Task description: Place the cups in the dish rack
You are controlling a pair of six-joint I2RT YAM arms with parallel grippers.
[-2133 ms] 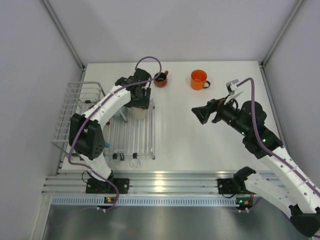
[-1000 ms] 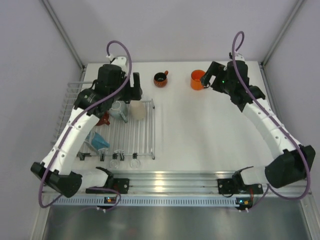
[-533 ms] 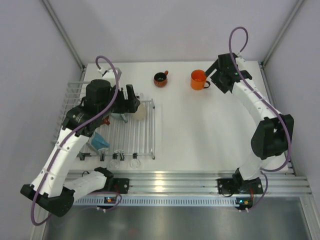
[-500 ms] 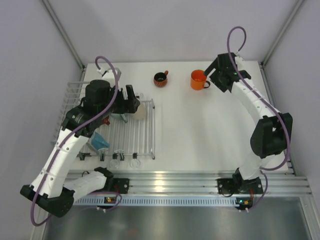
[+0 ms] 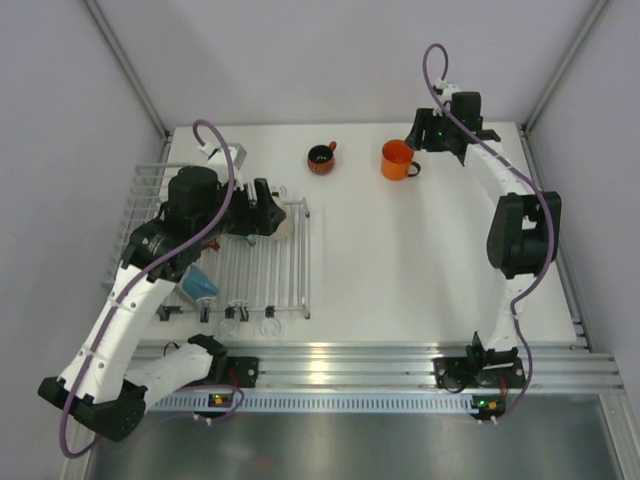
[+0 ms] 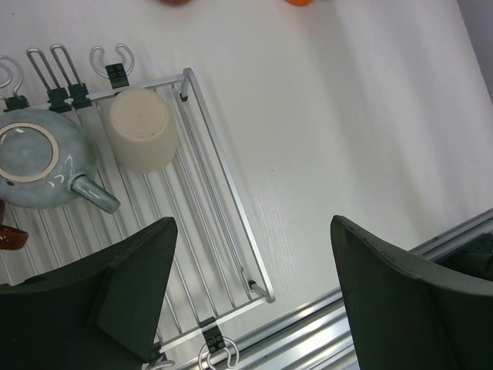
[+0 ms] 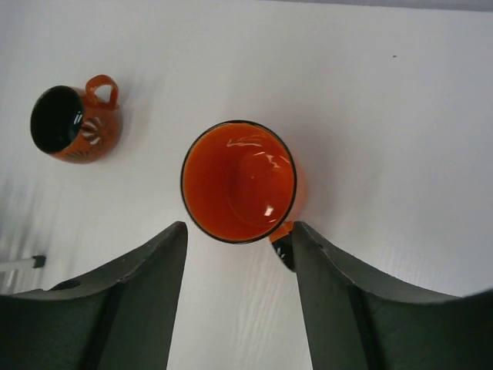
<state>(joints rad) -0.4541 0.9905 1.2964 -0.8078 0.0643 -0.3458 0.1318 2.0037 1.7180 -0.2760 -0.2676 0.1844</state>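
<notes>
The bright orange cup stands upright on the white table, its handle toward my right finger. My right gripper is open just short of its rim, nothing between the fingers; from above it hovers behind that cup. The small dark red cup stands upright to its left. On the dish rack sit an upside-down cream cup and a grey-blue cup. My left gripper hangs open above the rack, empty.
A sliver of red shows at the left edge of the left wrist view. A light blue item lies on the rack's slats. The rack's taller basket is at far left. An aluminium rail runs along the near edge.
My right gripper has swung further back over the orange cup and its jaws have narrowed. The left arm has drawn back over the rack and barely moves now.
</notes>
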